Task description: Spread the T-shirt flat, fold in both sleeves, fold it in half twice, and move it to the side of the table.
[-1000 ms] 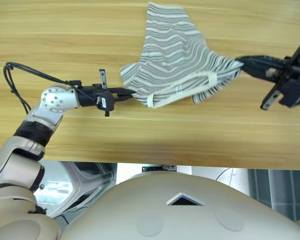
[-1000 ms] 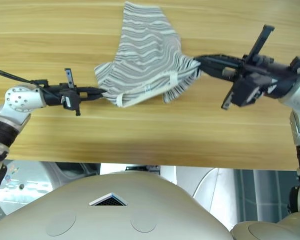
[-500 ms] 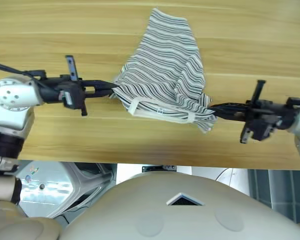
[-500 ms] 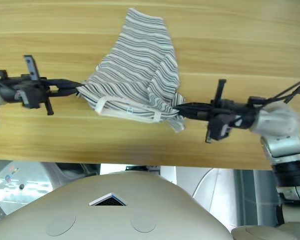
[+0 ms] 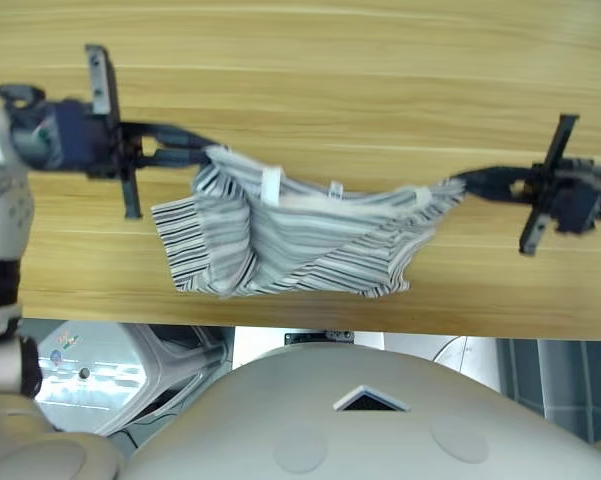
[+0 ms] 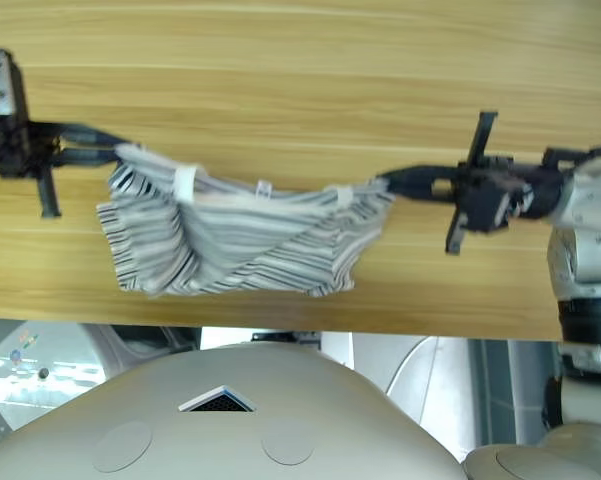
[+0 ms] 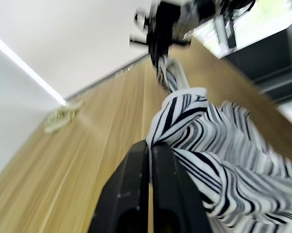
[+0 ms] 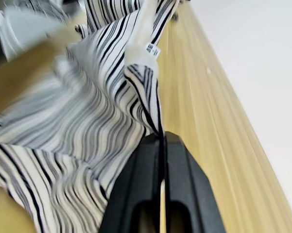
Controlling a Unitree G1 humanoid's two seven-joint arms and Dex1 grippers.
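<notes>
The striped T-shirt [image 5: 300, 240] hangs in the air over the near part of the wooden table [image 5: 360, 90], stretched between both grippers and sagging in the middle. My left gripper [image 5: 202, 150] is shut on the shirt's left shoulder, seen close in the left wrist view as black fingers [image 7: 136, 179] pinching striped cloth [image 7: 199, 131]. My right gripper [image 5: 458, 182] is shut on the right shoulder; its wrist view shows the fingers [image 8: 160, 160] clamped on the fabric [image 8: 87, 121]. The cream collar band [image 5: 330, 200] runs along the top edge.
The table's near edge [image 5: 380, 325] lies just under the hanging shirt. Bare wood stretches across the far side and to both sides of the arms.
The left gripper rose and the right sank slightly; the shirt now hangs stretched between them, nearer the front edge, where before they held it spread out over the wood.
</notes>
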